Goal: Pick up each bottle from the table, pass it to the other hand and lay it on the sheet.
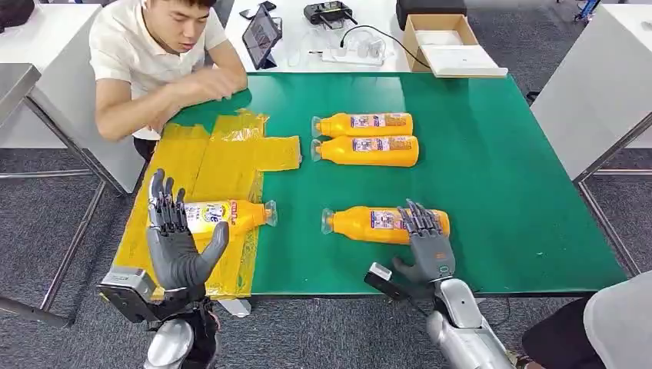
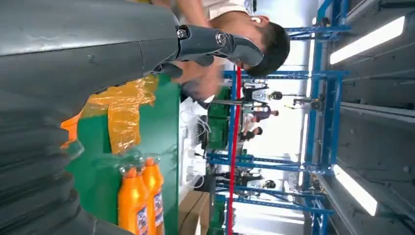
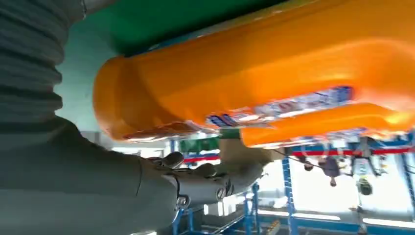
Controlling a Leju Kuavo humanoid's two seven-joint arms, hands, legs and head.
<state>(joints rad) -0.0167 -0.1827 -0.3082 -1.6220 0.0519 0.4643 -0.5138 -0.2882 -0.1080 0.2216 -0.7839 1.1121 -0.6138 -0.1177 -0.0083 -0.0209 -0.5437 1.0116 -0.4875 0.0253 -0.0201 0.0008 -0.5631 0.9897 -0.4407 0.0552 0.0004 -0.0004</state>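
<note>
One orange bottle [image 1: 231, 214] lies on the yellow sheet [image 1: 223, 157] at the table's left, its cap pointing right. My left hand [image 1: 178, 240] stands open just in front of that bottle, fingers spread upward, hiding its base end; in the left wrist view the hand [image 2: 122, 54] holds nothing. A second orange bottle [image 1: 369, 224] lies on the green table [image 1: 500, 169] near the front edge. My right hand [image 1: 427, 240] has its fingers laid over this bottle's base end, the thumb [image 3: 205, 181] apart from the bottle [image 3: 274, 73]. Two more bottles [image 1: 367, 124] [image 1: 370, 151] lie side by side farther back.
A person leans on the table's far left corner, forearms [image 1: 192, 86] by the sheet's top edge. Behind the table a white table carries a tablet [image 1: 260, 34] and a cardboard box [image 1: 442, 38]. Another person's clothing [image 1: 623, 323] shows at the near right corner.
</note>
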